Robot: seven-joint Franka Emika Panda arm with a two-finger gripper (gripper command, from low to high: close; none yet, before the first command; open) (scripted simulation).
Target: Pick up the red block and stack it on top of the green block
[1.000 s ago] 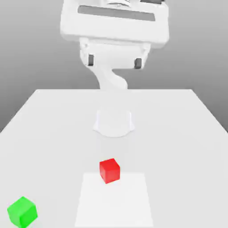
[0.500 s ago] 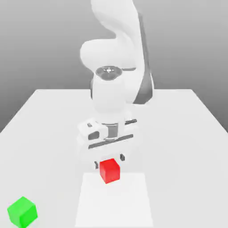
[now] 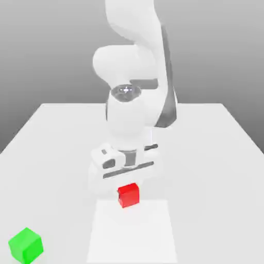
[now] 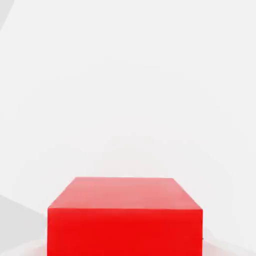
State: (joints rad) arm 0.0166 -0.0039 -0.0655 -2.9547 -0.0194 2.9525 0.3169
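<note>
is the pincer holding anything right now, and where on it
The pincer has shut on the red block, gripping it by two opposite side faces. The block sits low at the table; the green block lies apart, untouched.

Bare table [image 3: 216,154] between red block [image 3: 128,195] and green block [image 3: 25,244]; no obstacle between.

The white arm [image 3: 135,67] stands at the middle of the counter [image 3: 216,154], folded forward and down toward the counter's near edge. Its wrist points straight down, and the hand [image 3: 127,192] sits low, just above the counter surface, with its jaws closed in on the red block [image 3: 128,195].
</note>
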